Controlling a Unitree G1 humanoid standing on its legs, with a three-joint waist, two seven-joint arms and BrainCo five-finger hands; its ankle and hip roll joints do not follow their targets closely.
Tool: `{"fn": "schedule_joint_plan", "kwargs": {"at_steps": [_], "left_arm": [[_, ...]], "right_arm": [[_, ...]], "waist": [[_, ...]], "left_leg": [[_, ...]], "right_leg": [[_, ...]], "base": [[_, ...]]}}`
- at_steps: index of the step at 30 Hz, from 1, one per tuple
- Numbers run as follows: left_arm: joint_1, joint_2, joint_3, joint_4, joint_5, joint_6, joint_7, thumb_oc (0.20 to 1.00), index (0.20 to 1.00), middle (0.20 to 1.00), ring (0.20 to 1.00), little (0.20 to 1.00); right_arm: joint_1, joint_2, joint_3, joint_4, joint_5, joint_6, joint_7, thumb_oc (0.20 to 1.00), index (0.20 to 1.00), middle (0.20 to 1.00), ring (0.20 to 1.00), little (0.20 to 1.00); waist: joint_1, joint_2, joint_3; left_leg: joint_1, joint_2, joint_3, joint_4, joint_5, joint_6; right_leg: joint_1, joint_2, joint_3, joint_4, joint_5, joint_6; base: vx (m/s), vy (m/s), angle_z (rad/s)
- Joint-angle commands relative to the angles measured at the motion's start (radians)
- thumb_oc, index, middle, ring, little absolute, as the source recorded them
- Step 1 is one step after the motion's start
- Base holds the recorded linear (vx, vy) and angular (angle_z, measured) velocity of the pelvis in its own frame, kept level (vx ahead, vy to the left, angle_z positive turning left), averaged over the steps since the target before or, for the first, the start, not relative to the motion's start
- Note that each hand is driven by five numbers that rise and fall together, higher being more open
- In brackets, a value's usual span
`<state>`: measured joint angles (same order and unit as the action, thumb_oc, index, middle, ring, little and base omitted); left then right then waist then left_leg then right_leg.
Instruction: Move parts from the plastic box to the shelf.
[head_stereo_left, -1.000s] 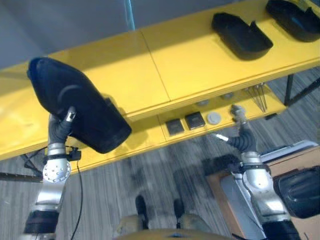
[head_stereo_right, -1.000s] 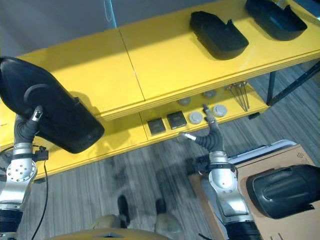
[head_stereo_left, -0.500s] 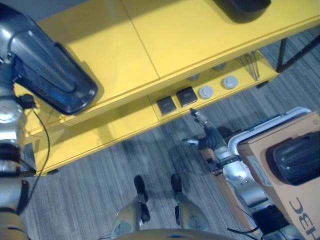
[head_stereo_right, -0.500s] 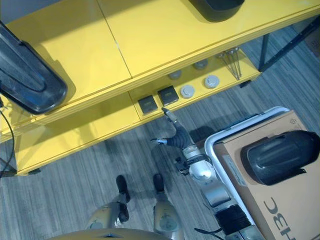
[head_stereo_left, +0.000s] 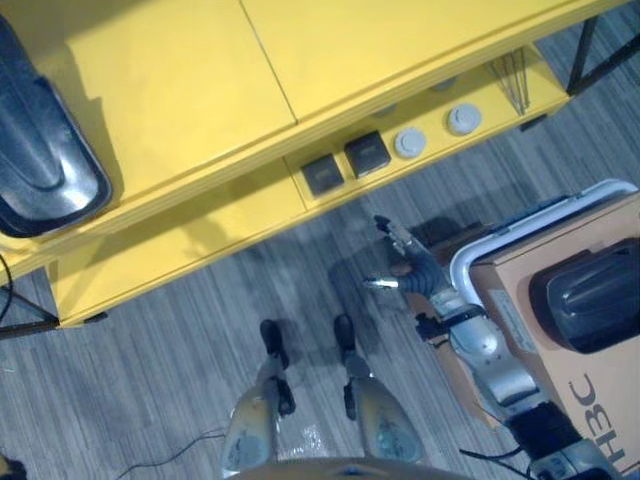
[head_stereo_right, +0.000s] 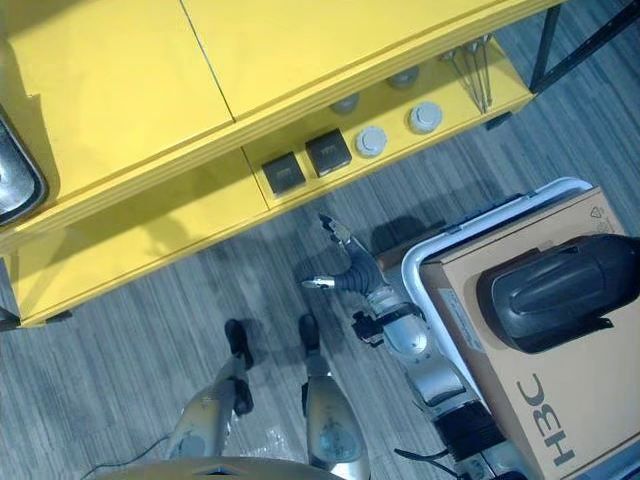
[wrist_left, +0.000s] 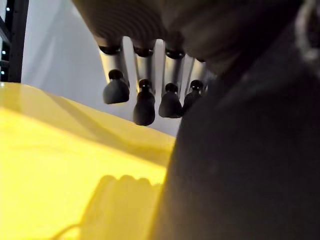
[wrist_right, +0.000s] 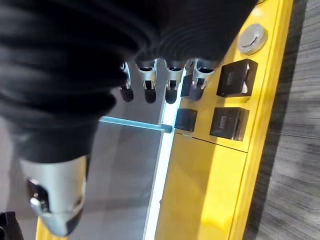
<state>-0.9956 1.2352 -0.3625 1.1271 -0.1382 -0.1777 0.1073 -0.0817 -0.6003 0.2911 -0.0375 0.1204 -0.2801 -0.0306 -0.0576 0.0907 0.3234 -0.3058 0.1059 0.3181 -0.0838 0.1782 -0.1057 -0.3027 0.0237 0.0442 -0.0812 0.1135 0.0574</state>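
My left hand holds a long black part (head_stereo_left: 40, 150) over the yellow shelf top (head_stereo_left: 200, 90) at the far left. In the left wrist view its dark surface (wrist_left: 240, 165) lies right against my left hand (wrist_left: 144, 102), whose fingers show with their tips above the shelf. My right hand (head_stereo_left: 415, 272) is open over the floor, between the lower shelf and the white plastic box (head_stereo_left: 500, 245). A second black part (head_stereo_left: 588, 300) rests on a cardboard box (head_stereo_left: 520, 310) inside the plastic box.
The lower shelf (head_stereo_left: 200, 250) carries two dark square blocks (head_stereo_left: 345, 165), grey round discs (head_stereo_left: 409, 142) and thin metal rods (head_stereo_left: 515, 75). The blocks (wrist_right: 237, 80) also show past my right fingers. A dark shelf leg (head_stereo_left: 590, 50) stands at the top right.
The camera has swung down and to the right. The black part moved left and turned, still held over the shelf. My right hand drew back from the lower shelf, still open.
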Motion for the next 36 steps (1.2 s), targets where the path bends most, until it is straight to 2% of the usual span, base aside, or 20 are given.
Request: {"fn": "schedule_joint_plan", "kwargs": {"at_steps": [1, 13, 14, 15, 16, 17, 20, 29, 32, 34, 36], "left_arm": [[-0.063, 0.023, 0.013, 0.021, 0.049, -0.011, 0.086, 0.2, 0.2, 0.2, 0.2, 0.2], [-0.099, -0.049, 0.034, 0.049, 0.075, 0.002, 0.202, 0.2, 0.2, 0.2, 0.2, 0.2], [-0.103, -0.066, 0.041, 0.044, 0.078, -0.001, 0.228, 0.555, 0.555, 0.555, 0.555, 0.555], [-0.109, -0.074, 0.039, 0.041, 0.084, -0.001, 0.243, 0.624, 0.624, 0.624, 0.624, 0.624], [-0.109, -0.075, 0.039, 0.041, 0.084, -0.001, 0.243, 0.928, 0.928, 0.928, 0.928, 0.928], [-0.111, -0.078, 0.041, 0.035, 0.082, -0.007, 0.258, 1.0, 1.0, 1.0, 1.0, 1.0], [-0.123, -0.117, 0.055, -0.001, 0.057, -0.028, 0.297, 1.0, 1.0, 1.0, 1.0, 1.0], [-0.167, -0.168, 0.04, -0.081, 0.021, -0.05, 0.321, 1.0, 1.0, 1.0, 1.0, 1.0], [-0.137, -0.178, 0.074, -0.158, -0.002, -0.074, 0.333, 1.0, 1.0, 1.0, 1.0, 1.0], [-0.077, -0.189, 0.12, -0.313, 0.016, -0.102, 0.37, 1.0, 1.0, 1.0, 1.0, 1.0], [-0.042, -0.189, 0.14, -0.36, 0.028, -0.107, 0.379, 1.0, 1.0, 1.0, 1.0, 1.0]], "right_arm": [[0.025, 0.001, -0.039, -0.021, 0.021, -0.077, -0.001, 1.0, 1.0, 1.0, 1.0, 1.0], [0.022, 0.029, -0.007, 0.006, 0.016, -0.087, -0.027, 1.0, 1.0, 1.0, 1.0, 1.0], [0.025, 0.033, -0.003, 0.013, 0.013, -0.087, -0.035, 1.0, 1.0, 1.0, 1.0, 1.0], [0.026, 0.037, 0.0, 0.015, 0.012, -0.087, -0.038, 1.0, 1.0, 1.0, 1.0, 1.0], [0.026, 0.037, -0.001, 0.015, 0.012, -0.087, -0.038, 1.0, 1.0, 1.0, 1.0, 1.0], [0.029, 0.038, 0.0, 0.017, 0.01, -0.089, -0.042, 1.0, 1.0, 1.0, 1.0, 1.0], [0.039, 0.042, -0.002, 0.025, 0.002, -0.094, -0.06, 1.0, 1.0, 1.0, 1.0, 1.0], [0.064, 0.035, -0.017, 0.02, -0.005, -0.085, -0.05, 1.0, 1.0, 1.0, 1.0, 1.0], [0.087, 0.033, -0.035, 0.001, -0.004, -0.083, -0.04, 1.0, 1.0, 1.0, 1.0, 1.0], [0.091, 0.027, -0.07, -0.057, -0.01, -0.089, -0.041, 1.0, 1.0, 1.0, 1.0, 1.0], [0.091, 0.02, -0.083, -0.083, -0.01, -0.091, -0.037, 1.0, 1.0, 1.0, 1.0, 1.0]], "waist": [[0.029, -0.015, -0.046], [0.028, -0.025, -0.029], [0.028, -0.028, -0.029], [0.028, -0.028, -0.029], [0.028, -0.028, -0.03], [0.028, -0.029, -0.031], [0.029, -0.032, -0.035], [0.026, -0.024, -0.076], [0.028, -0.02, -0.107], [0.033, -0.017, -0.139], [0.034, -0.016, -0.152]], "left_leg": [[0.128, 0.042, 0.048, -0.003, -0.117, -0.074], [0.081, 0.04, 0.045, -0.001, -0.122, -0.07], [0.077, 0.038, 0.047, -0.001, -0.123, -0.07], [0.076, 0.039, 0.046, 0.0, -0.124, -0.069], [0.076, 0.039, 0.046, 0.0, -0.125, -0.069], [0.076, 0.04, 0.047, 0.0, -0.125, -0.069], [0.084, 0.042, 0.044, 0.003, -0.131, -0.069], [0.147, 0.039, 0.031, 0.005, -0.144, -0.066], [0.193, 0.034, 0.024, 0.009, -0.163, -0.064], [0.254, 0.022, 0.024, 0.012, -0.182, -0.059], [0.27, 0.017, 0.022, 0.017, -0.186, -0.057]], "right_leg": [[0.009, -0.04, -0.041, 0.073, -0.114, 0.194], [-0.032, -0.04, -0.046, 0.066, -0.098, 0.198], [-0.036, -0.04, -0.047, 0.064, -0.096, 0.199], [-0.038, -0.039, -0.048, 0.065, -0.096, 0.198], [-0.038, -0.039, -0.048, 0.065, -0.096, 0.198], [-0.038, -0.039, -0.05, 0.066, -0.096, 0.198], [-0.032, -0.039, -0.051, 0.072, -0.101, 0.197], [0.028, -0.047, -0.066, 0.09, -0.129, 0.195], [0.075, -0.054, -0.075, 0.099, -0.148, 0.195], [0.135, -0.065, -0.083, 0.11, -0.168, 0.197], [0.154, -0.073, -0.087, 0.115, -0.17, 0.196]], "base": [[0.03, 0.019, -0.03], [0.0, 0.006, -0.01], [0.0, 0.003, -0.05], [0.0, 0.0, 0.0], [0.0, 0.0, 0.0], [0.0, 0.0, 0.0], [0.0, 0.0, 0.0], [0.0, -0.009, 0.04], [0.04, -0.004, 0.07], [0.06, 0.001, 0.14], [0.05, -0.002, 0.12]]}}
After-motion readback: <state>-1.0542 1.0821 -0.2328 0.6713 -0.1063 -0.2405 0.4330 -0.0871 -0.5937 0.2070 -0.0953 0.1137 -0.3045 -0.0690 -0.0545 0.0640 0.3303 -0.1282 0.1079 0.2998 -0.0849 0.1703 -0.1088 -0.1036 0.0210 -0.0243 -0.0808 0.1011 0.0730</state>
